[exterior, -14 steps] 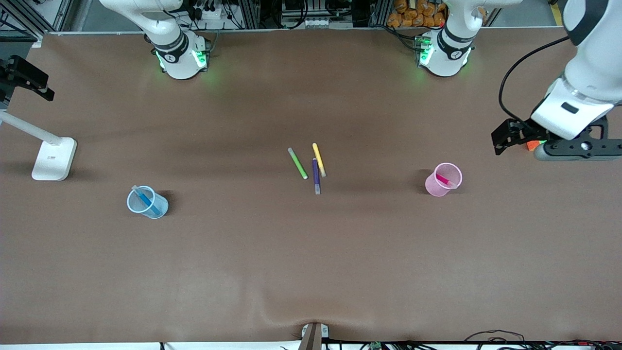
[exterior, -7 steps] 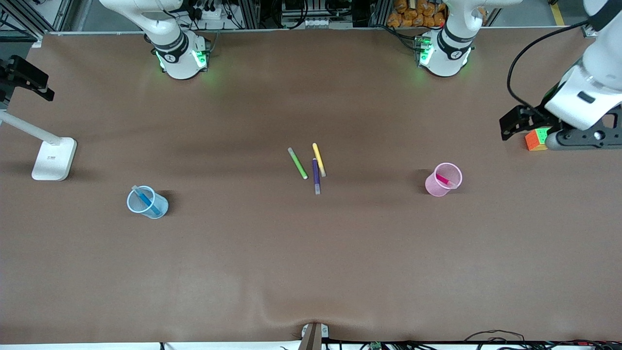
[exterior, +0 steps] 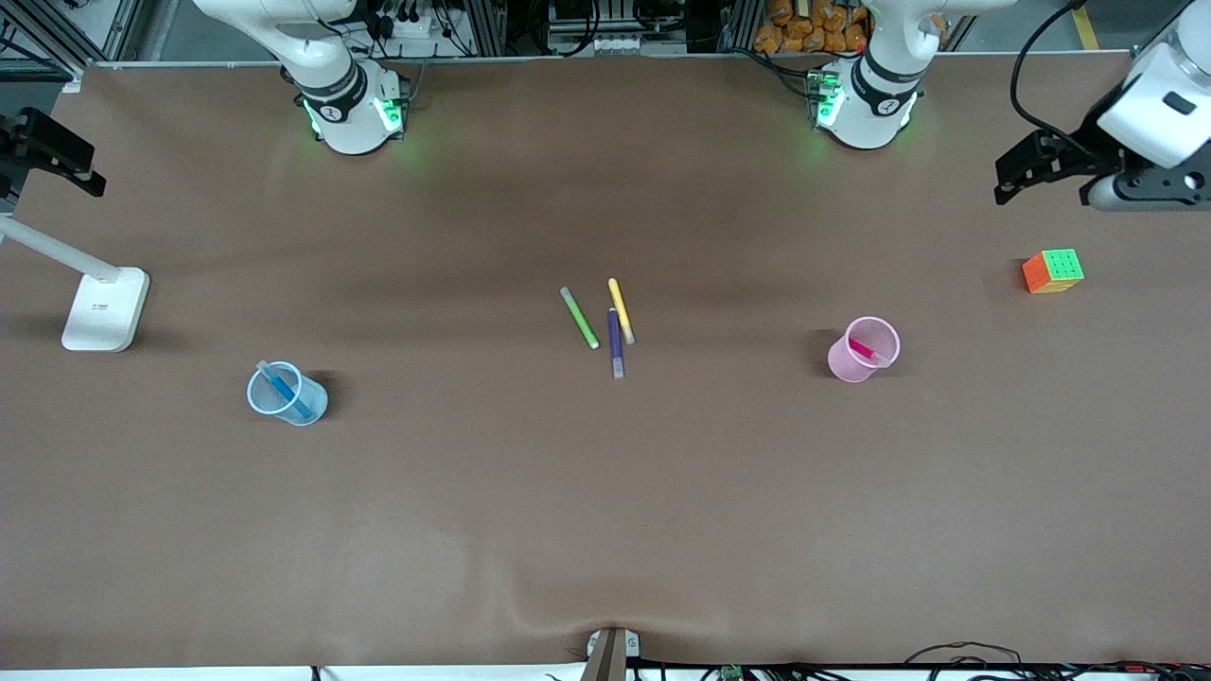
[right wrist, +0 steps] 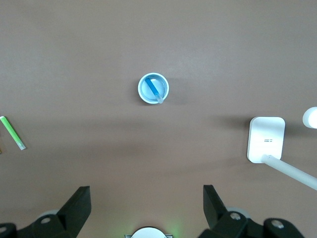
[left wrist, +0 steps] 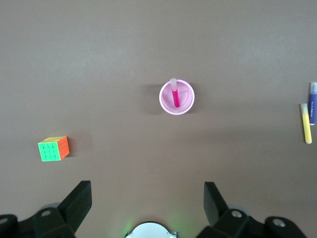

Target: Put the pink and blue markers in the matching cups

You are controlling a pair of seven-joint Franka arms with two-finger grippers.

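Note:
The pink marker (exterior: 862, 350) stands tilted inside the pale pink cup (exterior: 840, 363), toward the left arm's end of the table. The blue marker (exterior: 284, 388) leans inside the pale blue cup (exterior: 317, 405), toward the right arm's end. My left gripper (exterior: 1135, 189) is high over the table's corner, past the cube, open and empty. Its wrist view (left wrist: 147, 198) looks down on the pink cup (left wrist: 184, 106) and pink marker (left wrist: 174, 95). My right gripper (exterior: 57, 156) waits high at its table end, open and empty (right wrist: 147, 201), over the blue cup (right wrist: 143, 93) and blue marker (right wrist: 154, 90).
A green pen (exterior: 579, 318), a yellow pen (exterior: 621, 310) and a dark purple pen (exterior: 616, 342) lie together mid-table. A colour cube (exterior: 1052, 270) sits near the left arm's end. A white lamp base (exterior: 106, 308) stands near the right arm's end.
My left gripper has moved up and toward the robots' edge of the table, uncovering the colour cube. The right arm, cups and pens have not moved.

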